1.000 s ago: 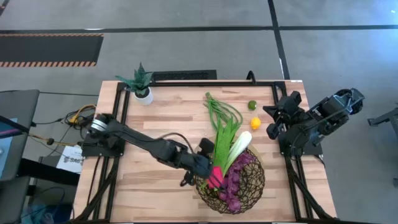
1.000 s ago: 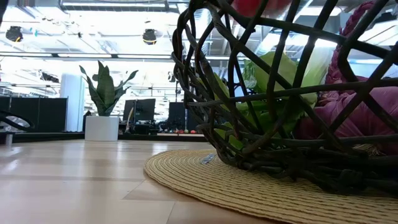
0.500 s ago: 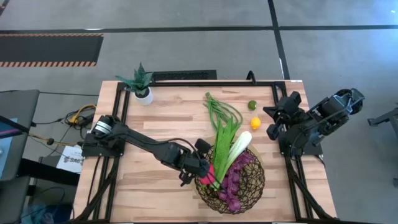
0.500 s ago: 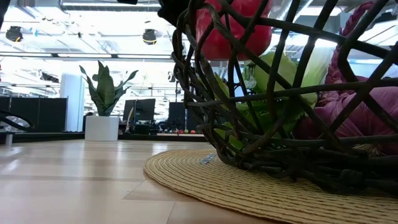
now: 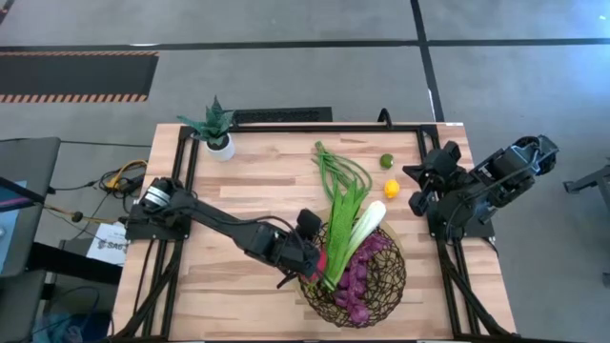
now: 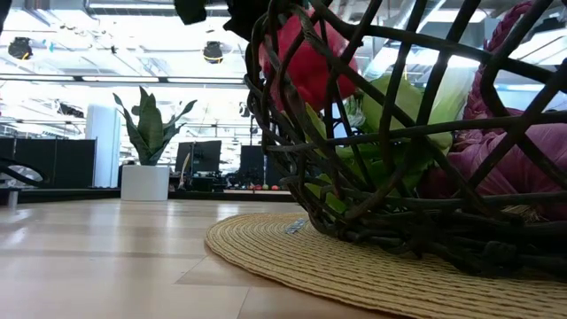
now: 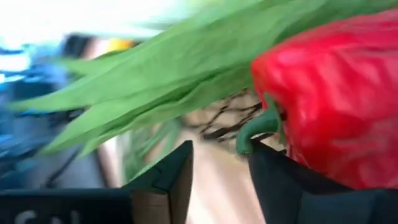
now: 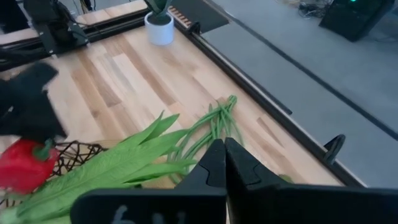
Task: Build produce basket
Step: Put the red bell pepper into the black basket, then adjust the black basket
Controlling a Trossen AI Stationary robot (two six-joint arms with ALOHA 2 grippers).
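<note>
A glossy red pepper [image 5: 319, 264] sits at the rim of the basket [image 5: 386, 286], a wide round bowl of dark brown woven wire on a flat straw-coloured mat [image 6: 292, 257], with the left gripper [image 5: 310, 259] right against it, its fingers parted and the pepper's curled green stem between them in the left wrist view. The pepper looks smooth, rounded and fairly firm, likely light but apt to slip on a hard fingertip, so the shoulder near the stem seems the surest hold. Inside the basket a purple onion braid [image 5: 362, 276] fills the floor, knobbly and probably firm, but apt to shed skin if squeezed; it would be best lifted from its stalk end. Across the basket's rim lie a white-green leek [image 5: 365, 229], stiff and cylindrical, and a green leafy stalk [image 5: 340, 224], thin and floppy, both trailing out onto the pale wooden table [image 5: 248, 171]. Beyond the basket's far rim, looped green beans [image 5: 335, 167] spread on the wood, slender and springy, and likely to snag. A small yellow lemon [image 5: 392, 189] and a small green lime [image 5: 387, 161] rest further beyond the basket, near the right arm; both are round, firm and prone to roll, so a grip across the middle suits them. The right gripper [image 8: 224, 163] waits off to the basket's far right side, fingers pressed together, holding nothing.
</note>
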